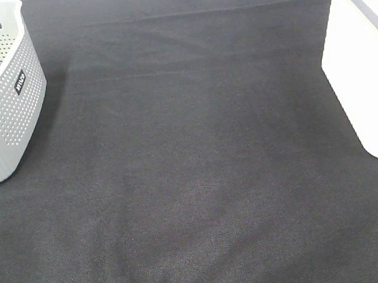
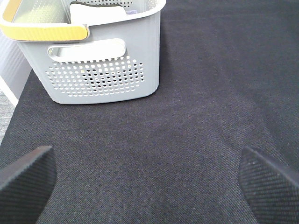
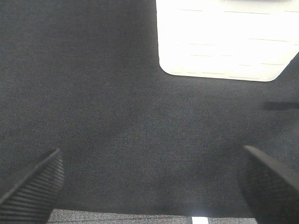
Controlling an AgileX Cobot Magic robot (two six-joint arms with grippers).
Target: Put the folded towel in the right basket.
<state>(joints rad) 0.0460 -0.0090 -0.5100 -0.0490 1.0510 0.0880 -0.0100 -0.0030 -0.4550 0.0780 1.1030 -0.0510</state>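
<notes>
No folded towel lies on the black table (image 1: pixel 198 167). The right basket (image 1: pixel 364 66) is white and stands at the table's right edge; it also shows in the right wrist view (image 3: pixel 224 42). My right gripper (image 3: pixel 149 186) is open and empty above bare cloth, short of that basket. My left gripper (image 2: pixel 147 186) is open and empty, facing the grey perforated basket (image 2: pixel 105 70). A pale folded thing (image 2: pixel 98 11) lies inside it; I cannot tell whether it is the towel. Neither gripper shows in the exterior high view.
The grey basket (image 1: pixel 2 91) stands at the table's left edge. It has a yellow handle (image 2: pixel 44 30). A greenish item (image 2: pixel 37 11) lies inside it beside the pale thing. The table's near edge shows in the right wrist view (image 3: pixel 117 217).
</notes>
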